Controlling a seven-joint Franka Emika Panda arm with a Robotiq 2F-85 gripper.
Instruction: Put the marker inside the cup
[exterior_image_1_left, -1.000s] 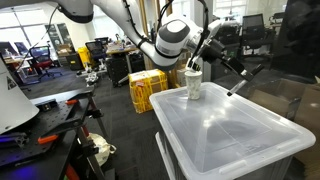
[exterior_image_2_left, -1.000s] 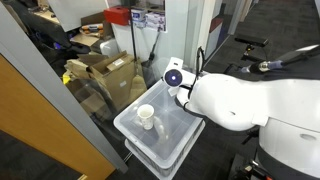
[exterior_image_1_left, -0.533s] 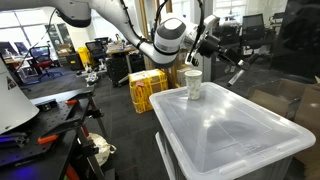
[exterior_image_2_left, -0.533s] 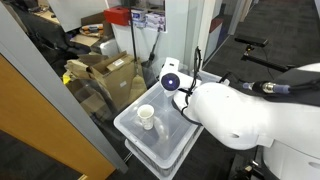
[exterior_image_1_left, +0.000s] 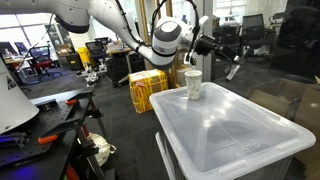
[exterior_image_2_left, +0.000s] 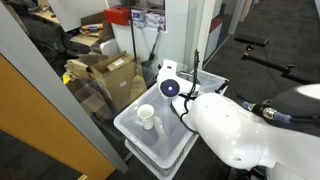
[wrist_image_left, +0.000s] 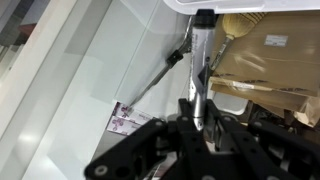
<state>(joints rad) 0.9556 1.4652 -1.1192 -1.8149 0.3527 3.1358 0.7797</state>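
The whitish cup (exterior_image_1_left: 193, 85) stands upright near the far corner of a translucent bin lid (exterior_image_1_left: 230, 135); it also shows in the other exterior view (exterior_image_2_left: 146, 117). My gripper (exterior_image_1_left: 208, 46) hangs above the cup and a little to the side, clear of its rim. In the wrist view the gripper (wrist_image_left: 197, 108) is shut on the marker (wrist_image_left: 201, 55), a slim pen that looks grey here with a dark far end and sticks out beyond the fingers. In one exterior view the marker shows as a slim light shape at the fingers. The robot's white body hides the gripper in the other exterior view.
A yellow crate (exterior_image_1_left: 147, 88) stands on the floor beside the bin. Cardboard boxes (exterior_image_2_left: 105, 75) sit behind a glass partition (exterior_image_2_left: 60, 110) and also show in the wrist view (wrist_image_left: 268, 60). Office chairs and desks fill the background.
My gripper has risen from a spot to the side of the cup to a higher spot, still shut on the marker. The cup has not moved.
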